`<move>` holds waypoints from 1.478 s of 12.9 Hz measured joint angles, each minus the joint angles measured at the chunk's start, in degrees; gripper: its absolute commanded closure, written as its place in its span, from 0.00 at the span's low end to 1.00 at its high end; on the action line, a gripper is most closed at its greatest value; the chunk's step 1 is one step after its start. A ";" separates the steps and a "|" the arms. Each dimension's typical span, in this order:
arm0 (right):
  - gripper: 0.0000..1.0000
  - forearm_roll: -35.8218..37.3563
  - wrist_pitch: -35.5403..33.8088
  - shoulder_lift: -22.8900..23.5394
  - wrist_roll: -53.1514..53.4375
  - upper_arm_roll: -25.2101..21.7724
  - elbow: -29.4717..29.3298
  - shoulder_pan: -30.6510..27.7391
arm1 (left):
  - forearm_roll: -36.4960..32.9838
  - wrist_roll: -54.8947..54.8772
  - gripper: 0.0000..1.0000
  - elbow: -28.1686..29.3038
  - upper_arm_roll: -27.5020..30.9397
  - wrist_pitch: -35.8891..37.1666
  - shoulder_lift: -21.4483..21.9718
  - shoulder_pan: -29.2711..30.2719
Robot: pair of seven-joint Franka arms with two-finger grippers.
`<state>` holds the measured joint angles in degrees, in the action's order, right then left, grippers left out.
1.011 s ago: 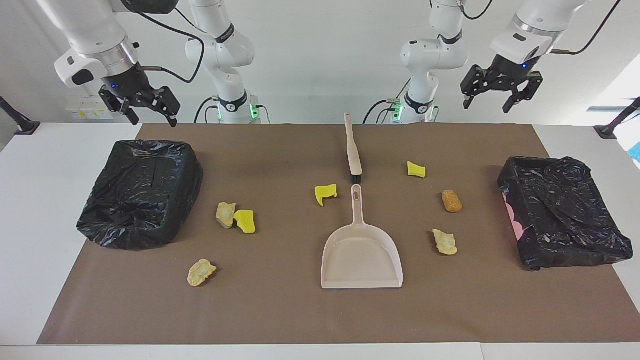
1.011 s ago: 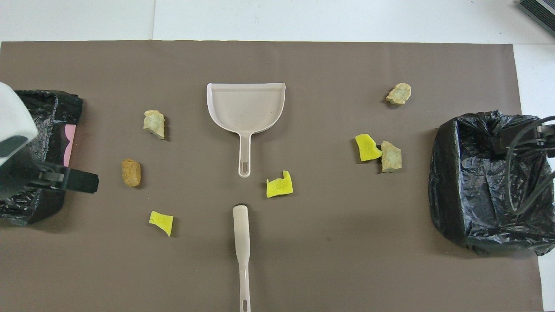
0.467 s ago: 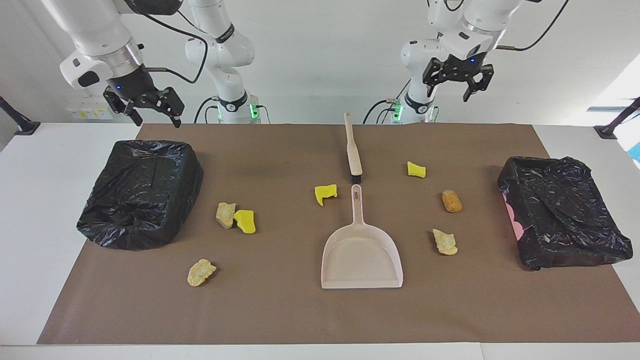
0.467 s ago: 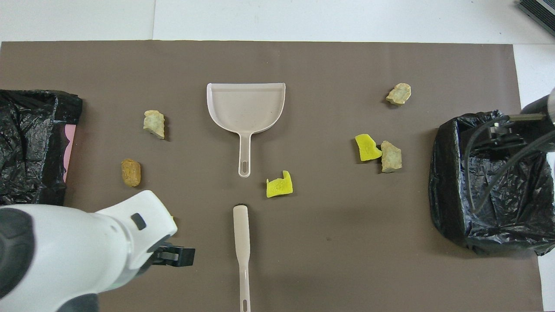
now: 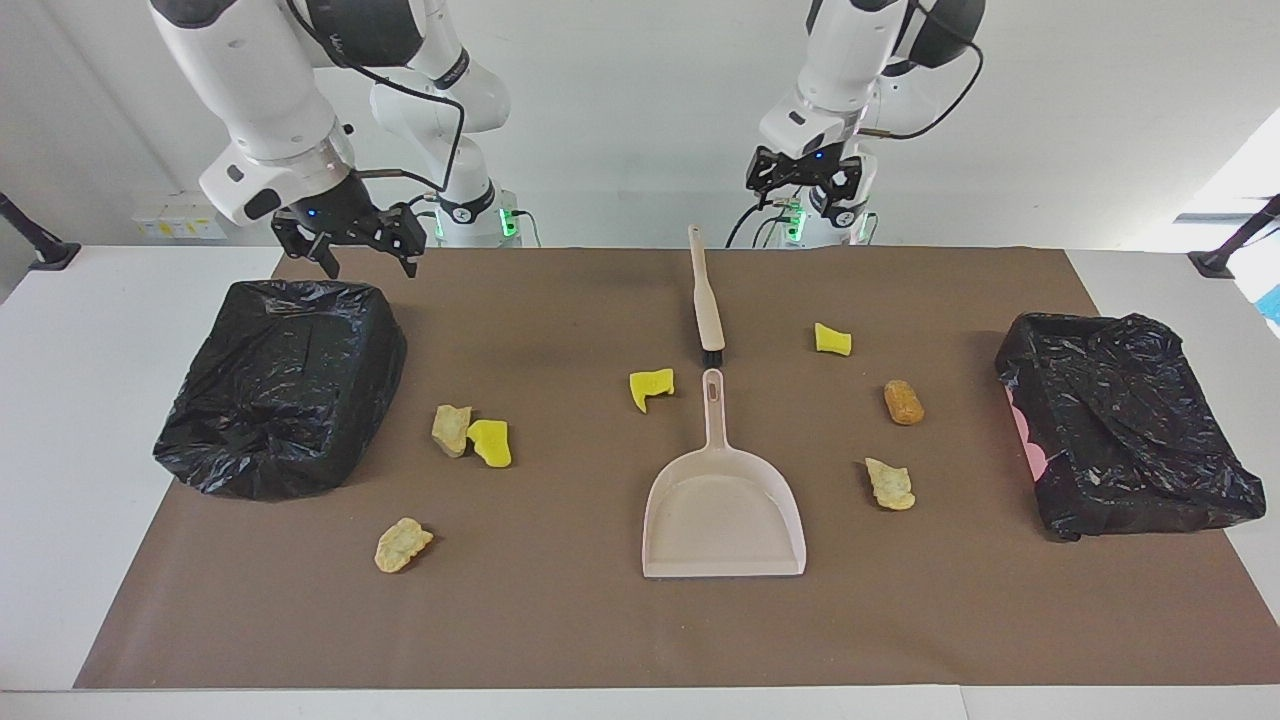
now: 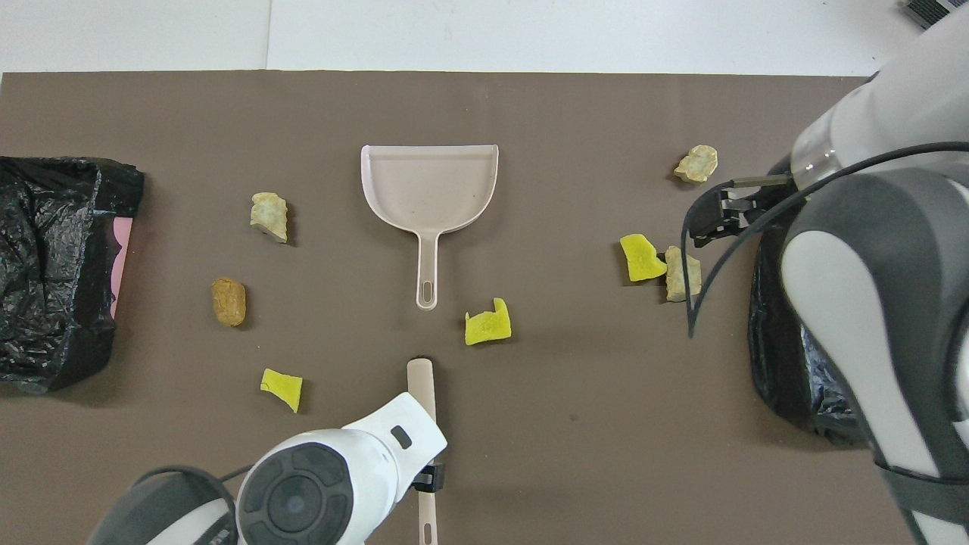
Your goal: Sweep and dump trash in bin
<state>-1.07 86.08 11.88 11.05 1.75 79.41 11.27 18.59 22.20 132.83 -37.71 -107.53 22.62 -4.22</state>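
Facing view first: the left gripper (image 5: 804, 185) hangs in the air with its fingers spread wide and nothing between them, over the brush (image 5: 705, 291) at its handle end; from overhead that gripper (image 6: 428, 478) shows only as a dark tip beside the handle, under the white wrist. The right gripper (image 5: 361, 243) is also up in the air, jaws wide and empty, over the brown mat (image 5: 560, 620) just by the black-bagged bin's corner farthest from the robots, at the right arm's end of the table.

Trash lies scattered on the mat, seven bits in all. Under and beside the left gripper's side: a yellow sponge chunk (image 5: 832, 339) near the brush bristles, an orange-brown lump (image 5: 903, 402) farther from the robots than it, and a tan piece (image 5: 889, 484) farther still. Another yellow sponge bit (image 5: 651, 388) sits just beside the dustpan (image 5: 723, 500) handle (the brush head nearly meets that handle's tip). Toward the right gripper's side, a tan lump (image 5: 451, 429) touches a yellow chunk (image 5: 490, 442), and one more tan piece (image 5: 402, 544) lies well apart, farthest from the robots.

A second black-lined bin (image 5: 1125, 435) stands at the left arm's end
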 measured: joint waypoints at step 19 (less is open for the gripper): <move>0.00 -0.05 27.89 22.72 30.58 0.20 -2.74 23.47 | 7.32 4.68 1.00 13.00 -13.81 -14.22 -0.15 0.13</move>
<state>-1.12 113.97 34.59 41.63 1.96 76.67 34.74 25.91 26.88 145.83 -51.52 -121.75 22.47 -4.09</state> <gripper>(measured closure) 0.000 0.731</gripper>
